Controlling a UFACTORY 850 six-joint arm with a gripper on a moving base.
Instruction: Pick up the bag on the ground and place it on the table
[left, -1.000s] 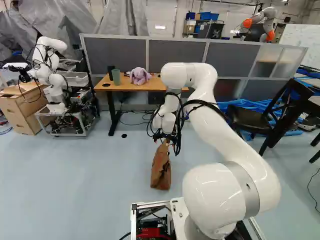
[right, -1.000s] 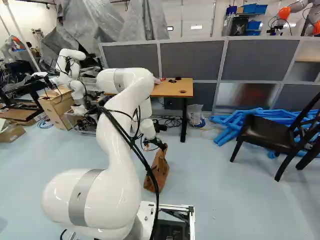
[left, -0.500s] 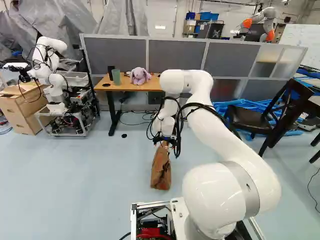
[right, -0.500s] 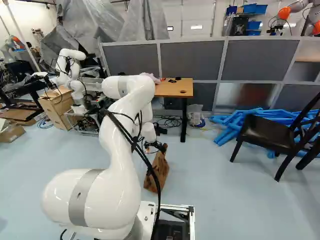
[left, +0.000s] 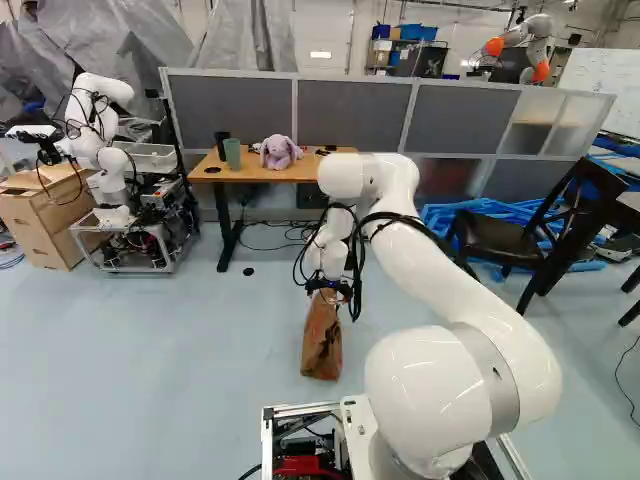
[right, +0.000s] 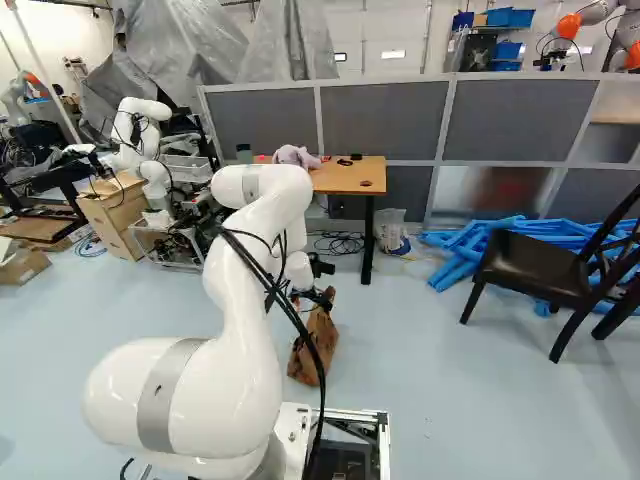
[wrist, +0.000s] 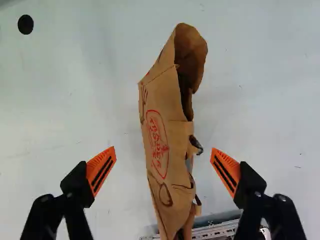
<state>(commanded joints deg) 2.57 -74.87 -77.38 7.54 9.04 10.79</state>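
The end effector (wrist: 164, 167) is open, its two orange pads (wrist: 224, 171) well apart, one on each side of the brown paper bag (wrist: 167, 145) and neither touching it. In the wrist view there is a gap at both flanks, the fold-edged side with the torn bits facing one finger and the printed face turned more toward the other. The bag stands on the floor (left: 180, 360) under the end effector, roughly upright, its upper part reaching up to the fingers; how deep they sit beside the paper I cannot tell. Judging from this, the step in hand is lining up for the grasp. The next move probably calls for a little more lowering, if the fingers are only level with the rim, then closing on both sides at once. The paper looks soft and may crumple or slip if pinched too near the edge, so a bite with some depth seems wiser. Beyond the end effector, farther ahead and well above the floor, is the surface (left: 310, 171), holding a plush rabbit (left: 278, 151) and a green cup (left: 232, 153). The lift and carry there are yet to be done, and placing should keep clear of both.
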